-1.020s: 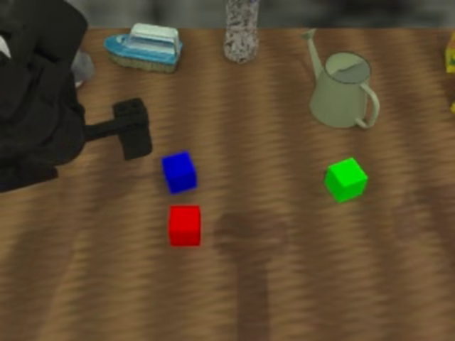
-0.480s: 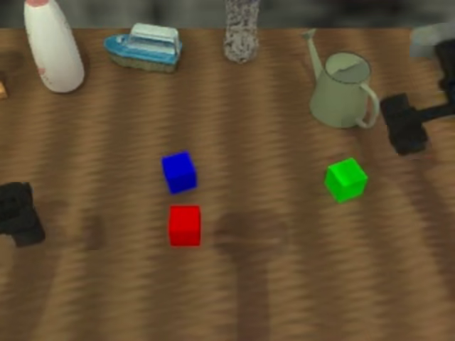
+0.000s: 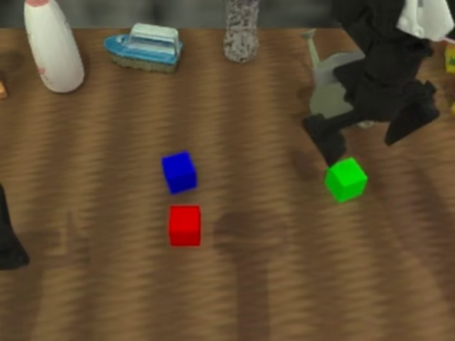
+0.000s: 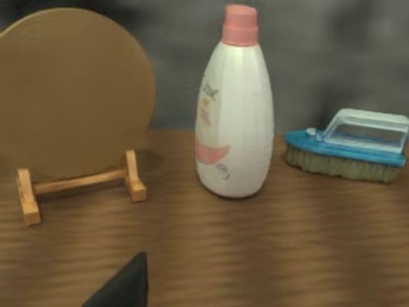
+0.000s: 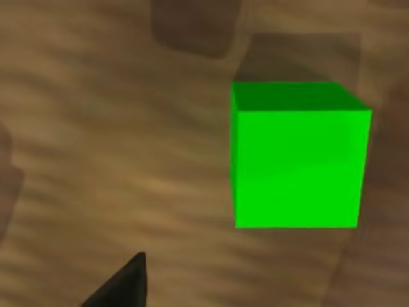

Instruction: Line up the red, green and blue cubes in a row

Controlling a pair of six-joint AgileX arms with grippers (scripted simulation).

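At the table's left edge in the top view only a dark sliver of the left arm (image 3: 8,241) shows; whether its gripper is released or clenched I cannot tell. The left wrist view shows what the top view cuts off — a round wooden board on a stand (image 4: 73,96) beside the white bottle (image 4: 234,115) and the blue brush (image 4: 348,150).

The blue cube (image 3: 178,171) sits left of centre, turned slightly askew, with the red cube (image 3: 185,225) just below it, square to the table edges — close but apart.

Well to the right, the green cube (image 3: 345,179) rests flat, rotated a little. The right gripper (image 3: 366,138) hangs over it with fingers spread, holding nothing, partly covering the watering can (image 3: 328,92). The right wrist view shows that cube (image 5: 297,157) glossy, plain and untouched.
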